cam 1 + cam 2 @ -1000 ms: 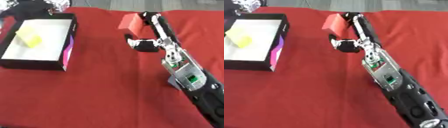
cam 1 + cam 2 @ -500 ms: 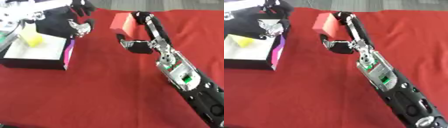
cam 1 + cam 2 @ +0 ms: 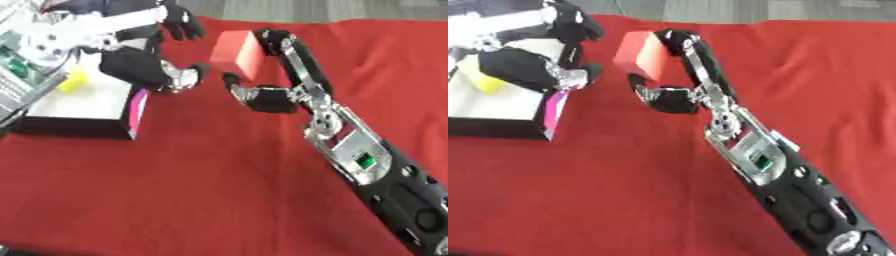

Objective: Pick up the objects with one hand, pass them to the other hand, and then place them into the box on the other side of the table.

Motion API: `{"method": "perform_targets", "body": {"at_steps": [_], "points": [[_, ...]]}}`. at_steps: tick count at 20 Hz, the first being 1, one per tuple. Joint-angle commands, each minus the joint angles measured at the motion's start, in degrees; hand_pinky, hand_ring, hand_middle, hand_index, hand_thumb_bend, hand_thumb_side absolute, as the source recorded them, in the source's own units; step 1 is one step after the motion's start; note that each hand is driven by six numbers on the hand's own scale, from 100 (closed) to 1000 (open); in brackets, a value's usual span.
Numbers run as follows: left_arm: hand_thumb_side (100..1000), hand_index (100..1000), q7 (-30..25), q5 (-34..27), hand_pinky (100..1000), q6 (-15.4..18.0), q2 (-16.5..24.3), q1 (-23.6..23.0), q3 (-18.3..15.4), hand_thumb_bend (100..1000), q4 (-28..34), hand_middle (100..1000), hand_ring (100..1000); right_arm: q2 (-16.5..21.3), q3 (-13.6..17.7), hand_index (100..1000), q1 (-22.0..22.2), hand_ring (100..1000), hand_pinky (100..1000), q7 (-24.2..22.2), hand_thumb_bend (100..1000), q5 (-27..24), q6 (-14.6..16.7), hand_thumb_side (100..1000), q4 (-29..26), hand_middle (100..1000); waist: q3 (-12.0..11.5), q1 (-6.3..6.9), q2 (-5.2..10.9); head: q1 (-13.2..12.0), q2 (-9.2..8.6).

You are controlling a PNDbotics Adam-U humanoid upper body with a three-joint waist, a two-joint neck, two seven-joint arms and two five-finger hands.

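Holding: right hand [image 3: 262, 95] pinches a smooth red block [image 3: 234, 54] between thumb and fingers, above mid-tabletop.
Left hand [image 3: 144, 67]: spread wide, just left of the block.
Box [image 3: 83, 102]: white-lined, black-walled, far left; yellow piece [image 3: 73, 82] inside.
Room: wrinkled red cloth [image 3: 175, 190] bare near.

Red block [image 3: 639, 54] in right hand [image 3: 677, 85], open left hand [image 3: 553, 62] just beside.

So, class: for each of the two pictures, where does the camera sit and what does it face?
Left eye view: in the robot's head, looking down at the red cloth; left hand and right hand show.
Right eye view: beside it, same scene shifted slightly.
Both share the red block, the box and the yellow object.
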State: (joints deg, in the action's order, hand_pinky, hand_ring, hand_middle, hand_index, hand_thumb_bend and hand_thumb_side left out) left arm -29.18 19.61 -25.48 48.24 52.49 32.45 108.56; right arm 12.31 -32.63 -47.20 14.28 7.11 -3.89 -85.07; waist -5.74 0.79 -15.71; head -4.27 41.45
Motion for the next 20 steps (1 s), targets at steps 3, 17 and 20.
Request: {"method": "perform_targets", "body": {"at_steps": [3, 17, 20], "points": [[397, 885, 0.58, 7.36, 799, 2.91, -0.01, 1.49, 0.83, 447, -1.06, 789, 846, -0.3, -0.35, 585, -1.15, 630, 801, -1.93, 100, -0.68, 0.1, 100, -0.4, 506, -0.14, 1.0, 2.07, 0.15, -0.07], [334, 908, 3.29, 14.5, 790, 3.52, -3.03, 2.37, 3.06, 434, -5.7, 789, 844, -0.86, -3.14, 583, -1.65, 637, 799, 1.27, 100, -2.14, 0.61, 100, -0.41, 505, -0.14, 0.87, 1.97, 0.18, -0.48], [314, 905, 4.2, 14.41, 789, 3.01, -3.41, 2.38, 3.29, 347, -6.15, 785, 841, -0.81, -3.17, 583, -1.76, 637, 800, 1.28, 100, -2.02, 0.74, 100, -0.66, 505, -0.14, 0.87, 1.93, 0.11, -0.61]]}}
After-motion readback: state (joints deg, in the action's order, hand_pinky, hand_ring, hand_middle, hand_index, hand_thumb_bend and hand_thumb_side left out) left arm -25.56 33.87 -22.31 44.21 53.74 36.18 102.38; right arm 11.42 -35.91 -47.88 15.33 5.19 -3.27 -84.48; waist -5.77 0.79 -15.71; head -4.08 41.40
